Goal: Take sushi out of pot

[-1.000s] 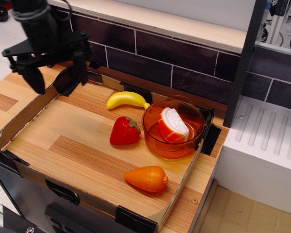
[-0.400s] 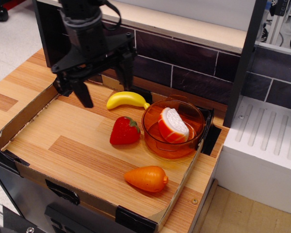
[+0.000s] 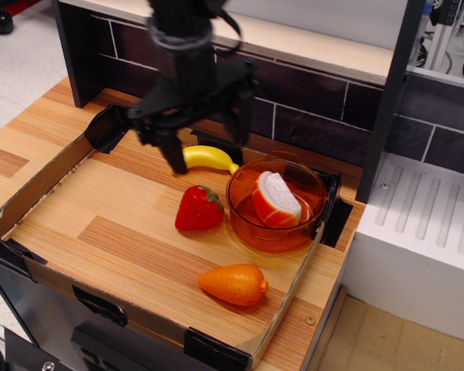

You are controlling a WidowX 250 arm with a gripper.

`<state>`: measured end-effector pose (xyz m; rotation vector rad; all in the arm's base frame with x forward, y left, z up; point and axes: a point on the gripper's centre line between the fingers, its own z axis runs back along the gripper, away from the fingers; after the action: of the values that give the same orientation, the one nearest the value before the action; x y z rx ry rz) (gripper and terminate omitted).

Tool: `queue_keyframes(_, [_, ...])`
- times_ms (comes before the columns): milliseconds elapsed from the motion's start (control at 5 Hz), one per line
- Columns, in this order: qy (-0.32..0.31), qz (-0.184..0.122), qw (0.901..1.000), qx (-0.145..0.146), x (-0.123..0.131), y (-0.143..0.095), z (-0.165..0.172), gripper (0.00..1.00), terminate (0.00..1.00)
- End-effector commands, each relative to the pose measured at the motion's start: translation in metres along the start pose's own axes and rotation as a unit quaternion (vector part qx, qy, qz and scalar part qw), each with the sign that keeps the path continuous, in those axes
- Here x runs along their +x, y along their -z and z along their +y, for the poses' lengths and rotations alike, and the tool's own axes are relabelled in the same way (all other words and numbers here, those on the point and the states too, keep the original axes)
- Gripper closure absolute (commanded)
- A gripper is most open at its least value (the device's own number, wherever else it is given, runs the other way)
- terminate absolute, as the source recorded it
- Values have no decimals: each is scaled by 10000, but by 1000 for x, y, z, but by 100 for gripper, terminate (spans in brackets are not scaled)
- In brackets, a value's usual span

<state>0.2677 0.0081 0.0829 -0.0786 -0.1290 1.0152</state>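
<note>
The sushi (image 3: 277, 199), orange with a white ridged rice side, lies tilted inside the transparent amber pot (image 3: 247, 222) at the right of the wooden tray. My black gripper (image 3: 209, 145) hangs open and empty above the banana, to the upper left of the pot. One finger (image 3: 172, 154) points down left of the banana, the other (image 3: 244, 124) is near the pot's far rim. It touches neither the pot nor the sushi.
A yellow banana (image 3: 209, 158) lies behind a red strawberry (image 3: 198, 209), both left of the pot. An orange carrot (image 3: 233, 284) lies near the tray's front edge. A dark tiled wall (image 3: 309, 93) runs behind, and a white ribbed block (image 3: 425, 232) stands to the right.
My gripper has moved steadily to the right, from the tray's far left corner to above the banana, close to the pot. The toys and the pot have not moved.
</note>
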Motion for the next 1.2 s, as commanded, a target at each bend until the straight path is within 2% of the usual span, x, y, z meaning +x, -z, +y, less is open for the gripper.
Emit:
queue_keyframes(0, [215, -219, 9993, -193, -4, 1, -29, 0, 0])
queue_keyframes(400, [227, -292, 9992, -156, -20, 21, -48, 0, 0])
queue_keyframes(600, [187, -268, 9995, -43, -32, 34, -52, 0, 0])
queue_keyframes(1000, [182, -382, 9991, 103, -37, 54, -52, 0, 0])
